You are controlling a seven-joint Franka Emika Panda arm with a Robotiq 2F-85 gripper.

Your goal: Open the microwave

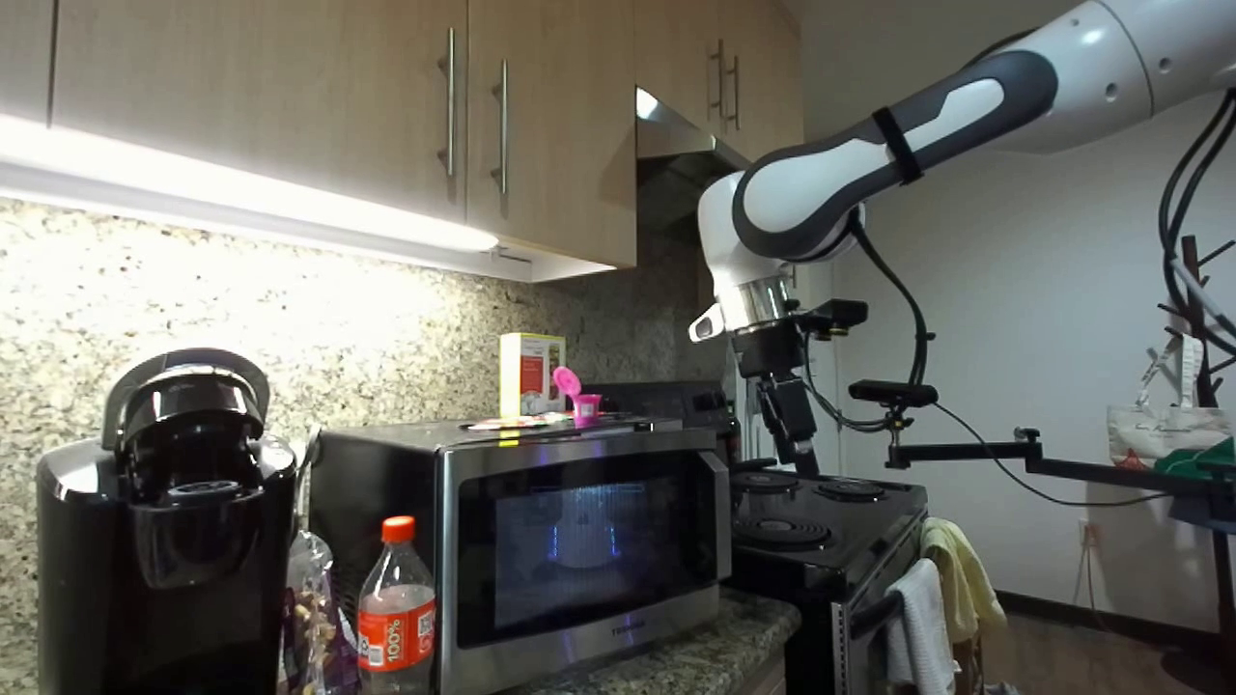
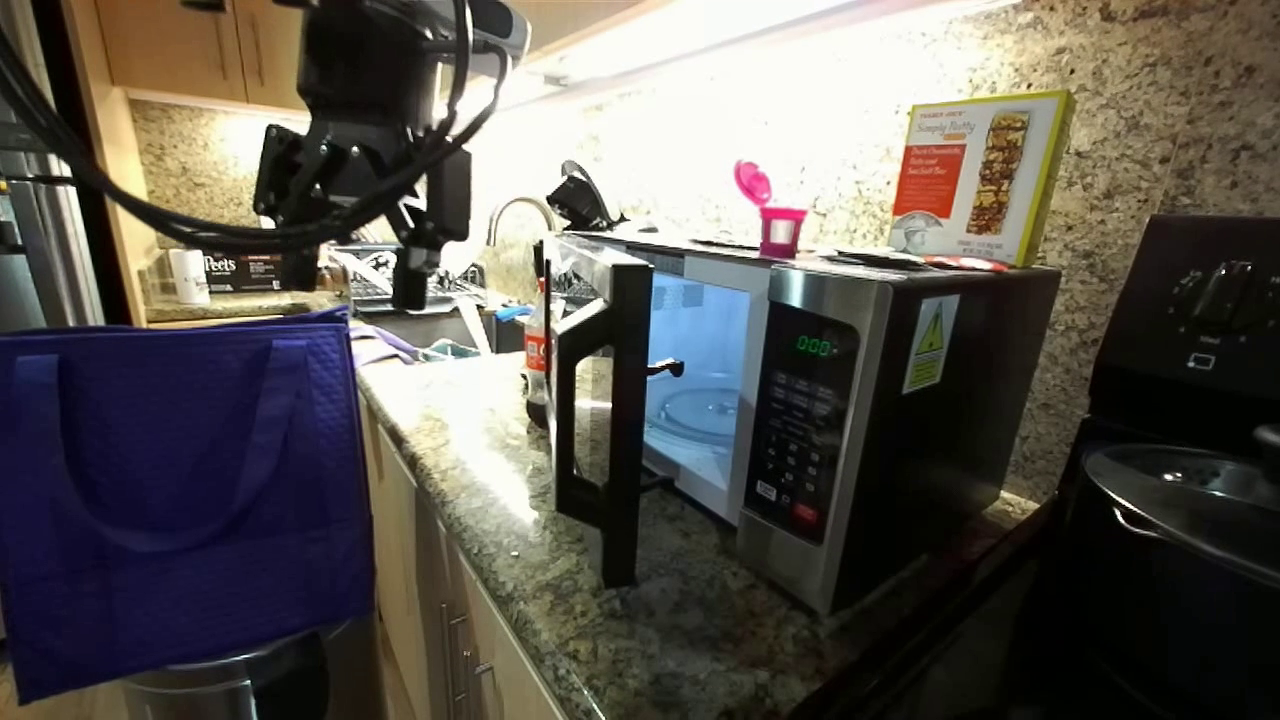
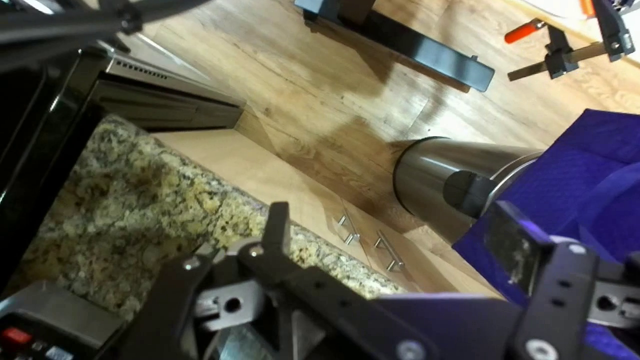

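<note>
Opening the microwave (image 2: 850,420) looked partly done from where I stood. The door (image 2: 628,440) was already ajar with the inside lit up, so I'd guess the step in hand was swinging it wider. The robot hand (image 3: 395,232) wasn't on it, though: fingers (image 3: 515,245) spread wide, nothing between them, apart from the door in both exterior views. My hunch was the next move called for hooking a finger behind the door's free edge and pushing outward, no pinching needed. Or just backing off, if ajar counted.

As for where stuff was: microwave on the counter (image 2: 545,565), near the stove (image 1: 840,531). The hand hung pointing mostly down, out in front of the microwave and toward the keypad (image 2: 797,430) end as far as I could tell, with a red button (image 3: 16,335) in the bottom left of the wrist view.
</note>
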